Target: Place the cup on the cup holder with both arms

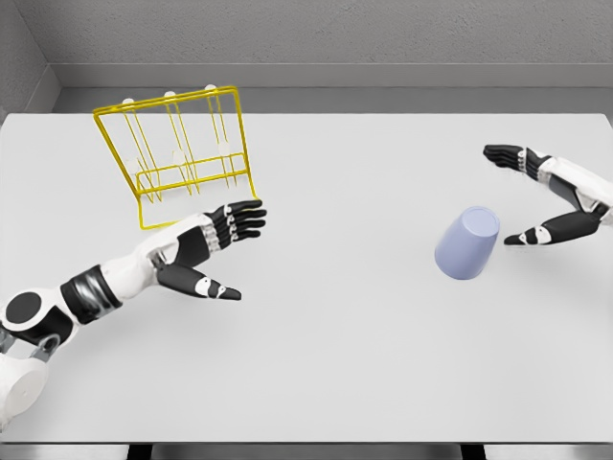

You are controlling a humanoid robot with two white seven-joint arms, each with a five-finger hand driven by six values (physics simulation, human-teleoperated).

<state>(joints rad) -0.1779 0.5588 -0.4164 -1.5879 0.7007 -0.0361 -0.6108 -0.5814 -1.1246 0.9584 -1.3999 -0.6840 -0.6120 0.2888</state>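
**Both hands open, cup standing loose on the table**

Nearest the camera, the left arm (91, 287) enters from the lower left corner and reaches up and to the right across the white table (326, 374). Its hand, the left hand (206, 251), is released: the four fingers (244, 220) stretch out side by side toward the right, the thumb (206, 286) juts out below them, and nothing lies between.

Further back and to the right, the cup (467, 244), pale blue, stands upside down on the table, its closed base turned up and its wider end down. Just beside it, the right hand (556, 196) comes in from the right edge, likewise released and empty. The thumb (541, 233) points at the cup with a small gap between them, and the fingers (508, 155) spread out above, clear of the cup.

Farthest off, at the upper left, the holder (182, 158), a yellow wire rack with upright pegs, stands near the table's back edge. It leans slightly and carries nothing. The left hand's fingertips lie just below its front right corner; contact cannot be judged. Cup and holder are well apart.
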